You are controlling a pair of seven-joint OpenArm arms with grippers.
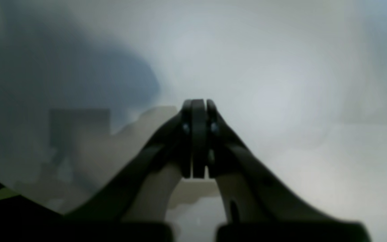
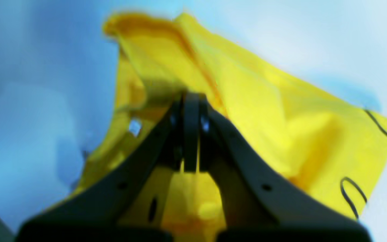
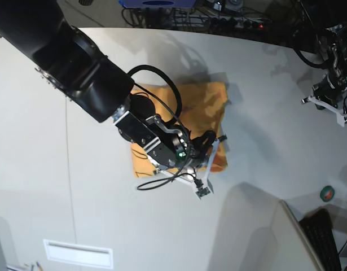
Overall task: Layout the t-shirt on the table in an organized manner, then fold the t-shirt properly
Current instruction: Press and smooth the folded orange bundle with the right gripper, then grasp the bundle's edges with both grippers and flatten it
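The t-shirt [image 3: 204, 107] lay in a rough rectangle mid-table [image 3: 263, 90], light, limp and prone to creasing. The right gripper [image 2: 191, 97] was closed over its cloth, a pinch unconfirmed; the left gripper [image 1: 198, 104] was closed, empty, well apart. Hems and corners looked the best holds.

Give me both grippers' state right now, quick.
Left gripper: closed, empty, above bare table.
Right gripper: closed, down at the t-shirt; whether it pinches fabric cannot be told.
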